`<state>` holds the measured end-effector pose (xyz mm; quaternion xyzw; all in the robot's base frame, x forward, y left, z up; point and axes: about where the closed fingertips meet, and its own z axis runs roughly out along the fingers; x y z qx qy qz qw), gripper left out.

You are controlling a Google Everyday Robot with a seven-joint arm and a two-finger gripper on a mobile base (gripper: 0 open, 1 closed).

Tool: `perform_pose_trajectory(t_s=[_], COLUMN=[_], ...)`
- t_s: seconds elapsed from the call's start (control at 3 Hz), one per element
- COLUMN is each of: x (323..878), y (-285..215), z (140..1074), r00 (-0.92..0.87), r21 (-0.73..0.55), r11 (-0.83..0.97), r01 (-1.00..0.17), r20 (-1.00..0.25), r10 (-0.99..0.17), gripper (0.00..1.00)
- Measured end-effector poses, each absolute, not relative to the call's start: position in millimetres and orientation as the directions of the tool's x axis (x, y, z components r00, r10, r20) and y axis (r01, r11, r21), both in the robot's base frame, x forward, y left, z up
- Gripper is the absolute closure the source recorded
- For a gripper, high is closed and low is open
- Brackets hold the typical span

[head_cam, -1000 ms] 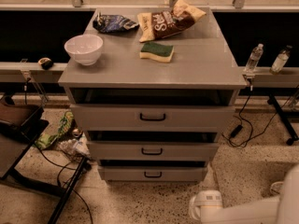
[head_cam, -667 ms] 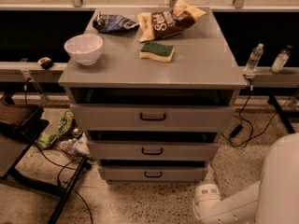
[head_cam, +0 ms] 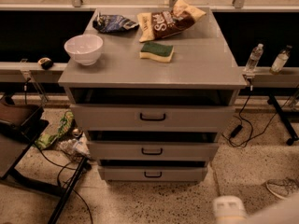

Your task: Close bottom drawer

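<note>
Bottom drawer, the shallow grey box with a small black bar handle, sits lowest, seemingly ajar. White arm part shows low right, gripper out of view; how wide, I cannot tell. Pushing off-centre could jam it.

Speckled terrazzo floor, dark bkgd wall, dim warm light.

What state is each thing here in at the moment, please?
bottom drawer: open, pulled partly out
middle drawer: open, pulled partly out
top drawer: open, pulled partly out
white bowl: upright
sponge: flat, green side up
gripper: not in view; only a white arm part shows, bottom right
</note>
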<state>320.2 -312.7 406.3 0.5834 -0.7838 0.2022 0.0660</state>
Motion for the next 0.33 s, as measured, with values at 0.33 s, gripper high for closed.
perform_pose_trajectory(t_s=[0.33], x=[258.8], y=[-329.7], z=[449.3], r00=[-0.489], r21=[-0.338], r11=[0.393], r01=[-0.855], r20=[0.271], r10=[-0.829], gripper=[1.00])
